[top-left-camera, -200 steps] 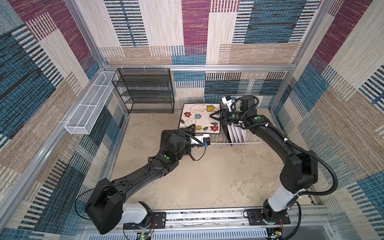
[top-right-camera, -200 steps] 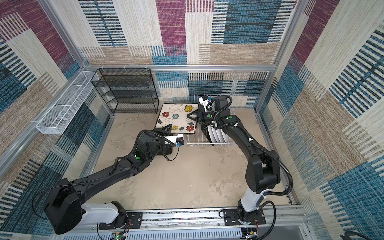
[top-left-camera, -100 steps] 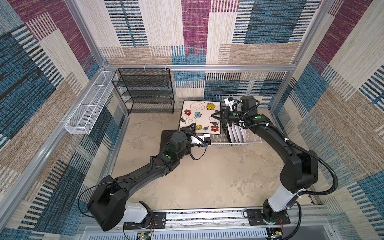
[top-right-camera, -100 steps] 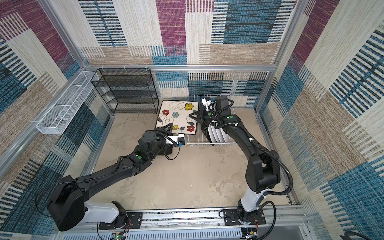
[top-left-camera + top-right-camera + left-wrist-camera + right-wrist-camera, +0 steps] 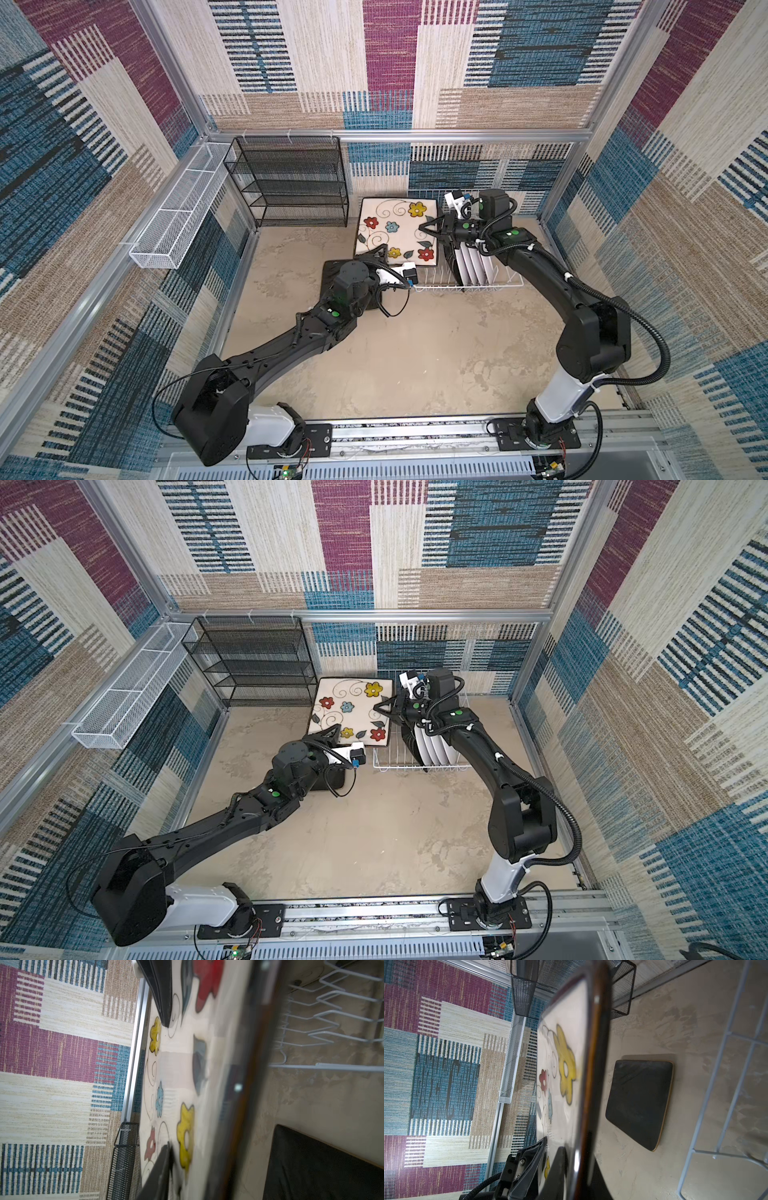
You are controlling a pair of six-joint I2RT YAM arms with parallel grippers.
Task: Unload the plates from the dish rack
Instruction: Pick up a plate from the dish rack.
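**Flowered plate held between two grippers beside the rack**

Both top views show a square, cream-faced flowered plate (image 5: 394, 232) (image 5: 349, 712). It is held tilted above the mottled beige tabletop (image 5: 415, 340), with its painted face turned up toward the camera. It hangs just beside the white wire dish rack (image 5: 436, 279).

My right gripper (image 5: 430, 227) is clamped on the plate's edge nearest the rack. In the right wrist view that edge runs up the middle of the picture, with the flowers to one side and the tabletop to the other.

My left gripper (image 5: 378, 254) sits at the plate's near edge, with one finger (image 5: 160, 1167) laid over the painted face. The other finger is hidden behind the plate, so I cannot tell whether this grip is closed.

A black-backed square plate (image 5: 331, 271) (image 5: 639, 1101) lies face down on the tabletop beneath my left wrist, apart from the rack.

Inside the rack, a row of white plates (image 5: 473, 266) stands on edge between the tines, under my right forearm.

A black mesh shelf unit (image 5: 291, 183) stands against the back wall. A long white mesh basket (image 5: 178, 216) hangs on the rail at my left.
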